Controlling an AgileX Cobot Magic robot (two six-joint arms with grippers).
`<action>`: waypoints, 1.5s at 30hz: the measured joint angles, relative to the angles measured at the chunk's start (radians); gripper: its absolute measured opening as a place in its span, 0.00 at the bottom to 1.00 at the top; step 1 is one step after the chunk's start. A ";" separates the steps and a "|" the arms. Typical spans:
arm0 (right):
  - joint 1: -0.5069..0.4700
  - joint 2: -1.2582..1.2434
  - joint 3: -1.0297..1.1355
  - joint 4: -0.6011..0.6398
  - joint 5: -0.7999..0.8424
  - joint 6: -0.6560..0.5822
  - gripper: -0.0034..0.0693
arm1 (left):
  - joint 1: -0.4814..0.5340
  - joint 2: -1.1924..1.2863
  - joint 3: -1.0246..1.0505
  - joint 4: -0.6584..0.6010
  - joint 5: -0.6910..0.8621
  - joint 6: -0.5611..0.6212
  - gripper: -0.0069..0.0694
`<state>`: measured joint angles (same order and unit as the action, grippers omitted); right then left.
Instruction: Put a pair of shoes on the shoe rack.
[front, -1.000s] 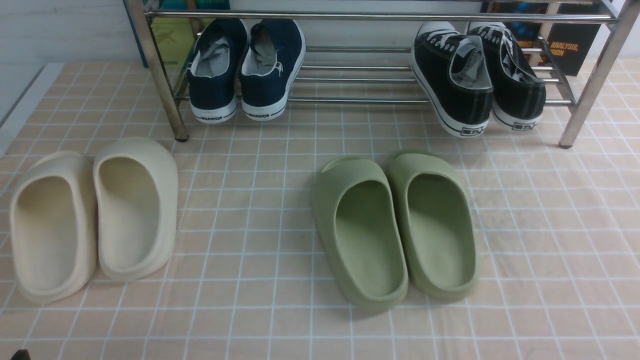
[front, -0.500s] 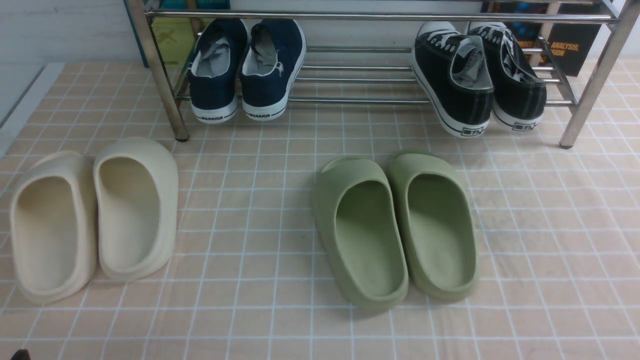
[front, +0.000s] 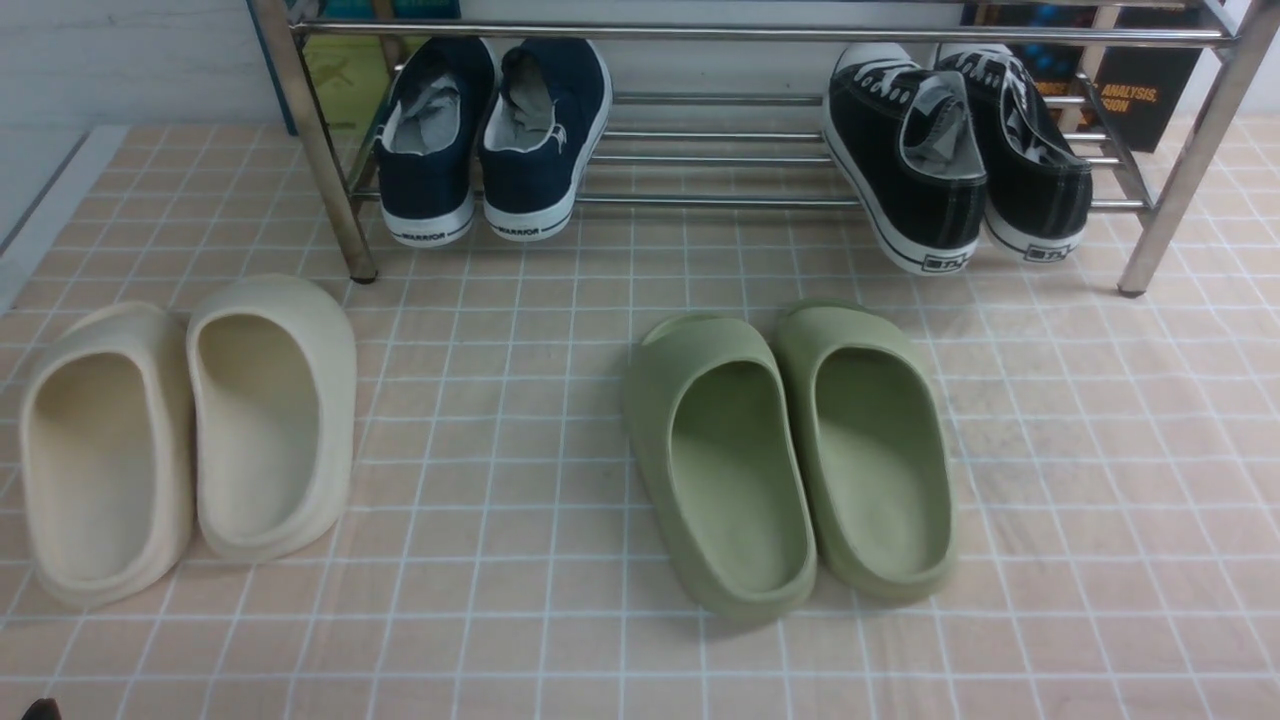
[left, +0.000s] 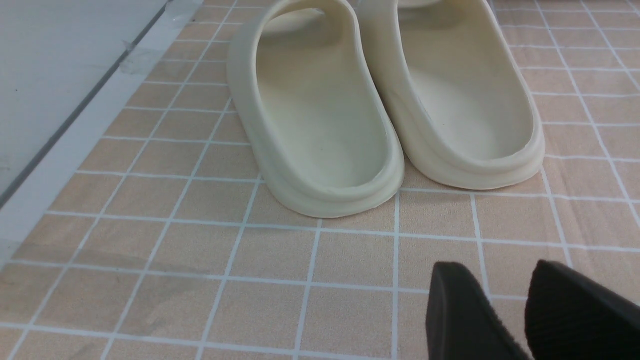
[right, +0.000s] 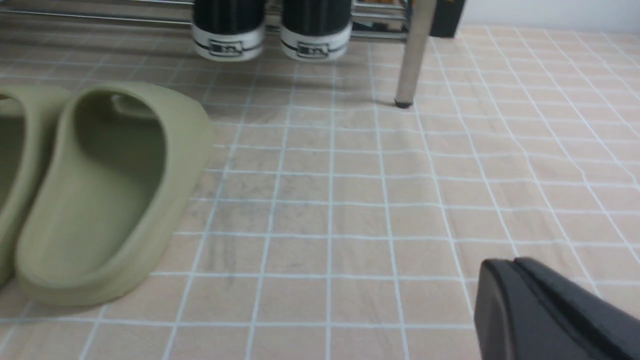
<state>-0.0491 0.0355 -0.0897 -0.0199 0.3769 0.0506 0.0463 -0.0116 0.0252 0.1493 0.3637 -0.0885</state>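
The two black sneakers rest side by side on the right end of the silver shoe rack's (front: 720, 200) lower bars, heels toward me: one (front: 915, 170) tilted, the other (front: 1035, 160) beside it. Their white heels (right: 228, 37) also show in the right wrist view, beside a rack leg (right: 412, 55). My left gripper (left: 500, 275) hovers low over the tiled mat near the cream slippers, its fingers a little apart and empty. My right gripper (right: 505, 267) is shut and empty, low over the mat to the right of the green slippers.
Navy "WARRIOR" sneakers (front: 495, 140) sit on the rack's left end. Cream slippers (front: 190, 430) lie on the mat at front left, green slippers (front: 790, 450) in the middle. Books stand behind the rack. The mat's left edge (left: 75, 135) meets grey floor.
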 joint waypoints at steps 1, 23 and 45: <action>-0.012 -0.025 0.026 -0.032 -0.002 0.036 0.02 | 0.000 0.000 0.000 0.000 0.000 0.000 0.40; 0.043 -0.045 0.107 -0.087 -0.015 0.071 0.02 | 0.000 0.000 0.000 0.000 0.002 0.000 0.40; 0.043 -0.045 0.107 -0.087 -0.015 0.071 0.04 | 0.000 0.000 0.000 0.000 0.002 0.000 0.40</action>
<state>-0.0058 -0.0092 0.0178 -0.1067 0.3615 0.1214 0.0463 -0.0116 0.0252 0.1493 0.3659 -0.0885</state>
